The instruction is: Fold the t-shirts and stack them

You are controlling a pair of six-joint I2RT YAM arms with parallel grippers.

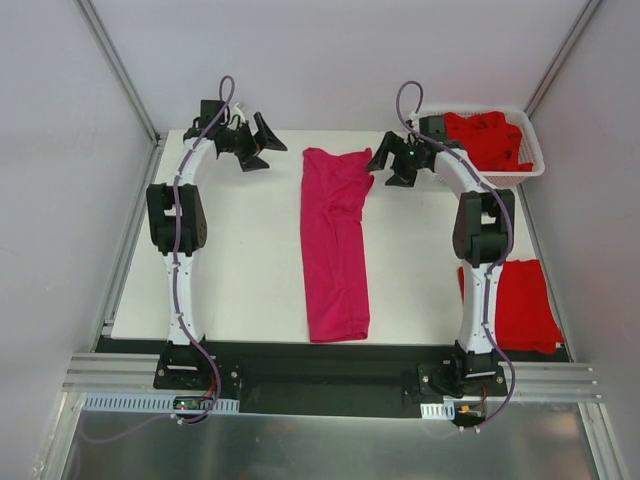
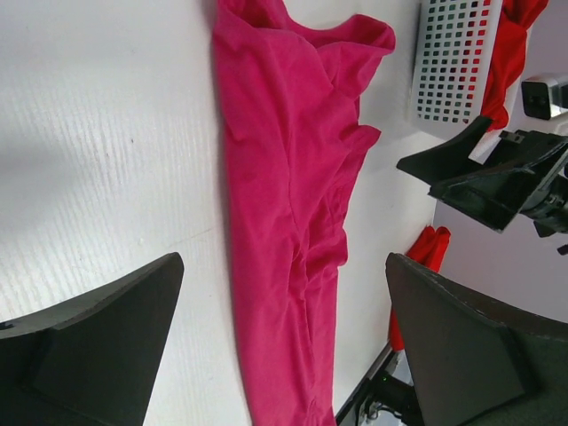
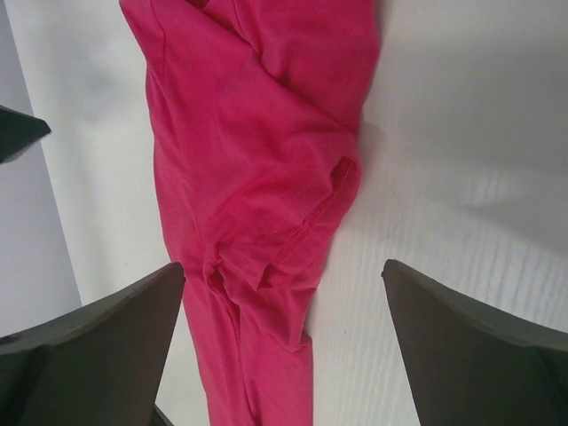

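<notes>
A magenta-pink t-shirt lies folded lengthwise in a long strip down the middle of the white table. My left gripper hovers open just left of the strip's far end. My right gripper hovers open just right of that end, by the bunched sleeve. Neither touches the cloth. In the left wrist view the pink shirt runs between and beyond the open gripper. In the right wrist view the sleeve hem of the shirt lies ahead of the open gripper. A folded red t-shirt rests at the near right.
A white slotted basket at the back right holds crumpled red t-shirts; it shows in the left wrist view as the basket. Metal frame rails run along both sides and the near edge. Both arms arch over the table's left and right thirds.
</notes>
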